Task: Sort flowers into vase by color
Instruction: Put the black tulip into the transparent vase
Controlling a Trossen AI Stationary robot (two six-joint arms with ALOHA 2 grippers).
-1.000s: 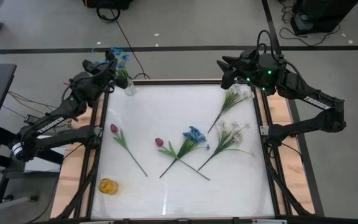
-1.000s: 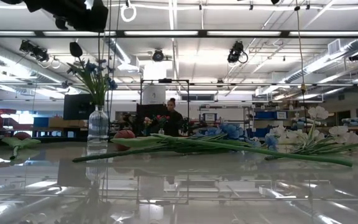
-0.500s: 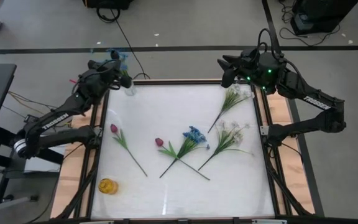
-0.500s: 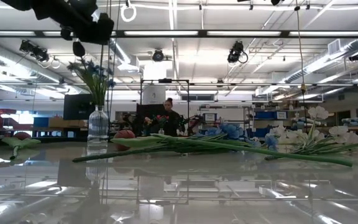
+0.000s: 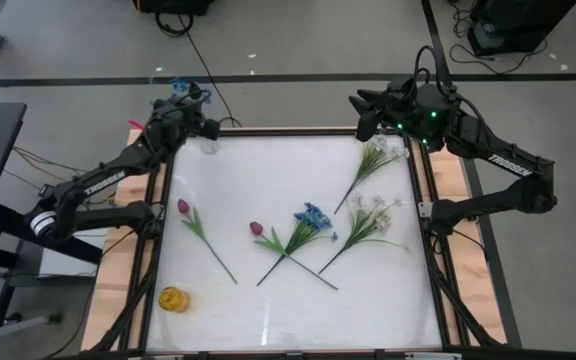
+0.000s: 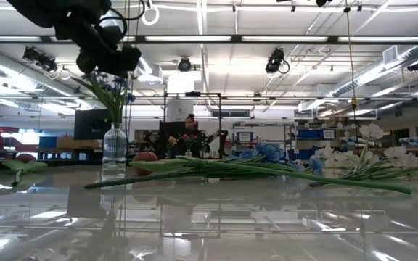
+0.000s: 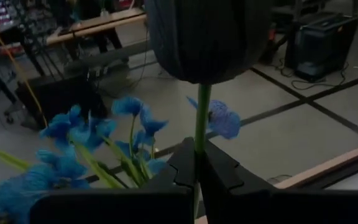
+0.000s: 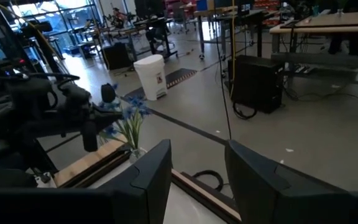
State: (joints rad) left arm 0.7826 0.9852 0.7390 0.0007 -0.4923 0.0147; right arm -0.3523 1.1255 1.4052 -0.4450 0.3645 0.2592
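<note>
My left gripper (image 5: 194,115) is shut on a dark-bud flower above the glass vase (image 5: 208,141) at the table's far left corner. The dark bud (image 7: 207,37) fills the top of the left wrist view, with the vase's blue blooms (image 7: 86,140) beside it. The vase (image 6: 114,148) stands upright under the gripper (image 6: 112,58). My right gripper (image 5: 365,112) hovers open over the far right corner, above a white spray (image 5: 376,157). Two pink tulips (image 5: 183,207) (image 5: 256,228), a blue flower (image 5: 313,215) and another white spray (image 5: 373,211) lie flat on the table. My left gripper (image 7: 197,167) pinches the thin green stem (image 7: 201,121) between its two fingers, just below the dark bud. The fingers lie across the stem. The flower is lifted clear of the table and stands upright, bud on top. Its lower end is hidden by the gripper.
A small yellow object (image 5: 173,298) sits near the table's near left corner. Wooden rails (image 5: 118,270) run along both table sides. The near edge of the white tabletop (image 5: 298,315) holds nothing else. A person (image 6: 189,138) shows in the room beyond the table.
My left gripper has moved right and down toward the vase, carrying the dark-bud flower with it, and now sits just above the blue blooms. The right arm and the flowers on the table have kept still.
</note>
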